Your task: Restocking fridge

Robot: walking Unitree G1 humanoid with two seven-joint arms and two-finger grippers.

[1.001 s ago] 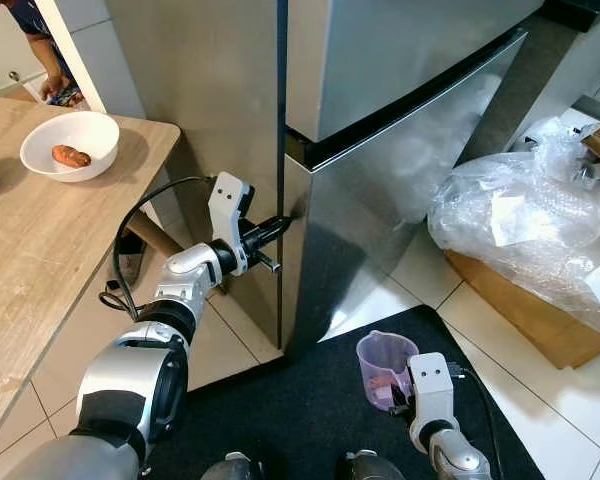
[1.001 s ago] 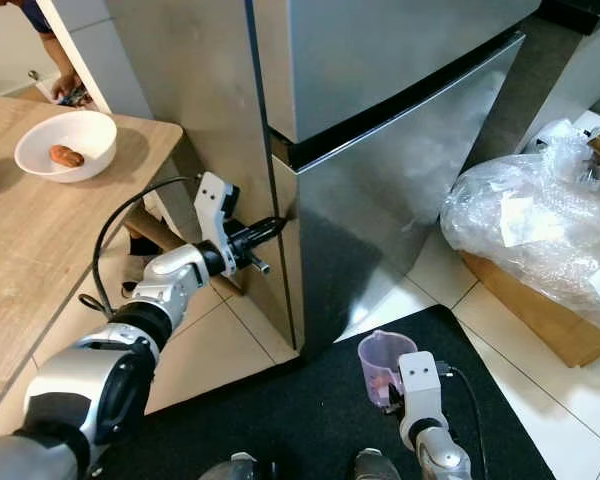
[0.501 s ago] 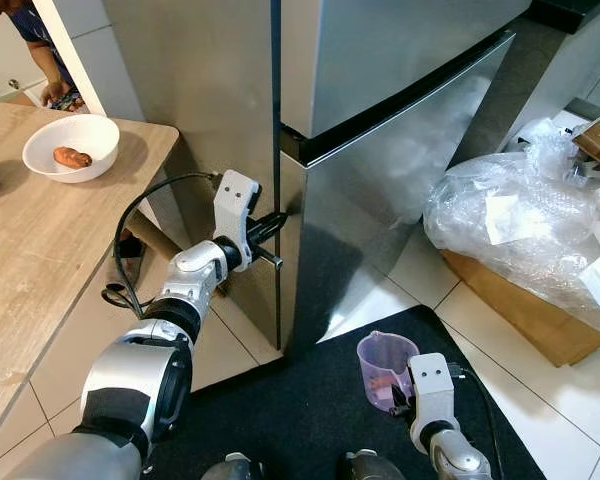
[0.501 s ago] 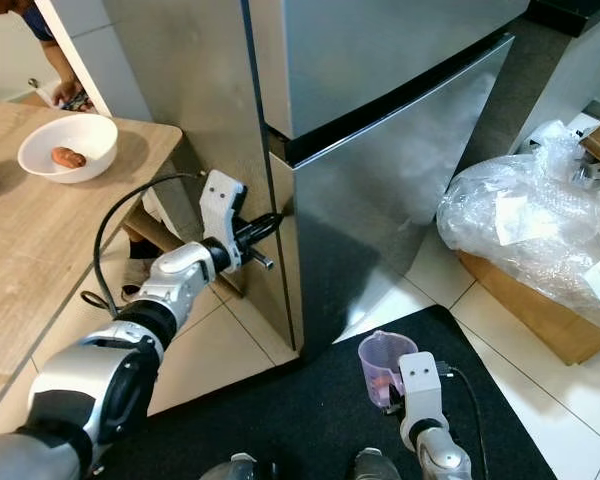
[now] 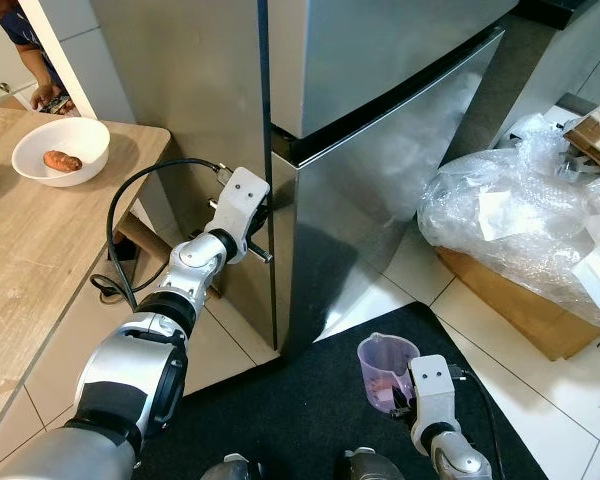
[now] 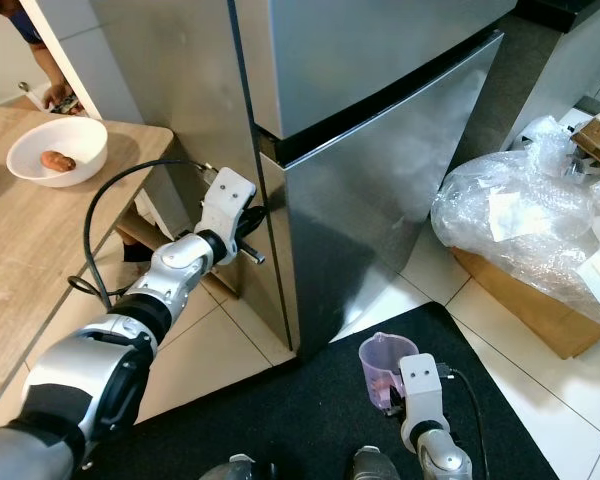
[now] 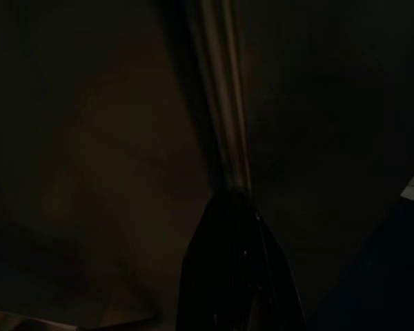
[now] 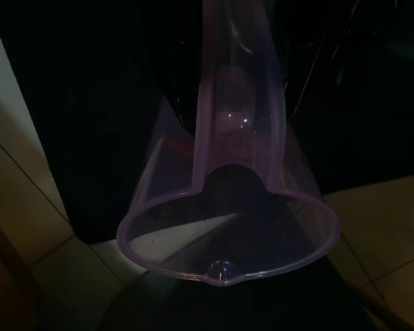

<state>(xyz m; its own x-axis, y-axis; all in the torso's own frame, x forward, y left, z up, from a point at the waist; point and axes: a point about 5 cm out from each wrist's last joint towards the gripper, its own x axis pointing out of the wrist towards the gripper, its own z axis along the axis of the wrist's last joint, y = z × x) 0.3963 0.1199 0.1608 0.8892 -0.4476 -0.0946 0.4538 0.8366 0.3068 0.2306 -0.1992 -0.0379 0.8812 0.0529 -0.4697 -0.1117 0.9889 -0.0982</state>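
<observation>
The steel fridge (image 5: 380, 170) stands before me with both doors closed. My left gripper (image 5: 264, 213) is stretched out to its left front corner, its tip on the seam beside the lower door. In the dark left wrist view the black fingers (image 7: 238, 276) lie pressed together, shut, pointing along that seam. Low at the right, my right gripper (image 5: 397, 398) is shut on a clear purple measuring cup (image 5: 385, 362) held just above the black mat (image 5: 280, 420). The cup (image 8: 228, 207) has something pinkish inside.
A wooden table (image 5: 30, 260) on the left carries a white bowl (image 5: 60, 150) with a sweet potato. A person (image 5: 25, 45) stands behind it. A bundle of plastic wrap (image 5: 510, 220) on a cardboard box (image 5: 510, 310) takes up the floor at the right.
My left gripper has pushed forward, so its fingertips now sit at the fridge's corner seam. The camera has shifted a little. The right gripper and cup have stayed put.
</observation>
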